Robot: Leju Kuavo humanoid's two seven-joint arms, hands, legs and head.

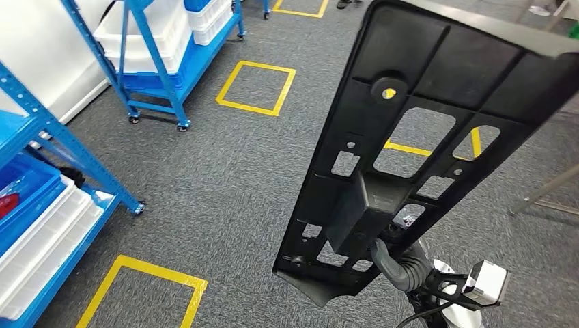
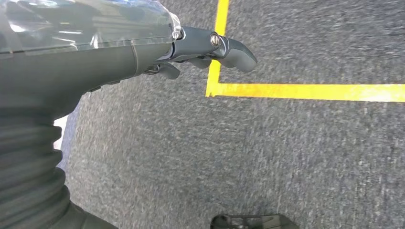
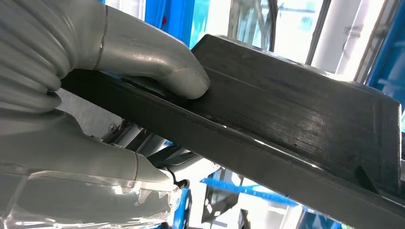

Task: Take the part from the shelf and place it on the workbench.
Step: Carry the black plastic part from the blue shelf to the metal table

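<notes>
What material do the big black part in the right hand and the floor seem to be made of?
Black part: probably moulded plastic with a matte finish, judging by its ribs, cut-out windows and faint surface lines. Floor: looks like grey short-pile carpet, speckled, marked with yellow tape.

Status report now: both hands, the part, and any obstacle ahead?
Right hand grips black part, held up over carpet. Left hand holds nothing, hanging above floor. Blue shelf off to the left, workbench not identified.
</notes>
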